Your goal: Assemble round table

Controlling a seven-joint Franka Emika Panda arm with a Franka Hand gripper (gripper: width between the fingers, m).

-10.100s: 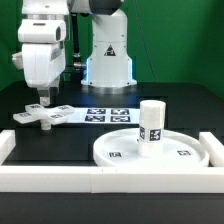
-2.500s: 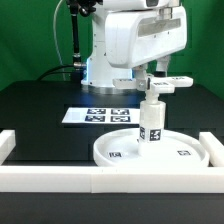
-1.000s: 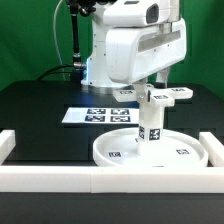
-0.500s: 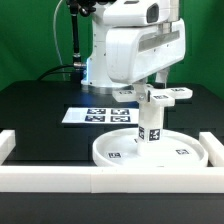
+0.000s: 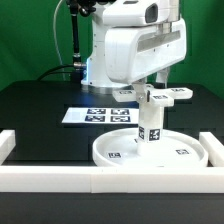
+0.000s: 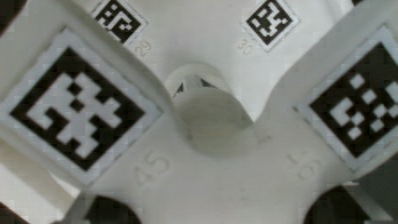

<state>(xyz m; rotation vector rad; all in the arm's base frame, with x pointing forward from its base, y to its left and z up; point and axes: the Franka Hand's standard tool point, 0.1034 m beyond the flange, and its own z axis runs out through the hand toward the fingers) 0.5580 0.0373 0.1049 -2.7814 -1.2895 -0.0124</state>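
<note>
The pincer (image 5: 155, 87) is clamping the cross-shaped base (image 5: 168, 96) flat. Straight beneath it the leg (image 5: 150, 125) is standing upright on the round disc (image 5: 201, 152), its axis pointing at the base's centre.

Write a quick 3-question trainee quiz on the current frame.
1. True or false: the leg stands upright on the round disc.
2. Multiple choice: the cross-shaped base is A) lying flat inside the disc, B) level over the top of the leg, C) leaning against the side of the leg.
3. Short answer: which flat tagged sheet lies beyond the disc in the exterior view?
Key: 1 true; 2 B; 3 the marker board.
</note>
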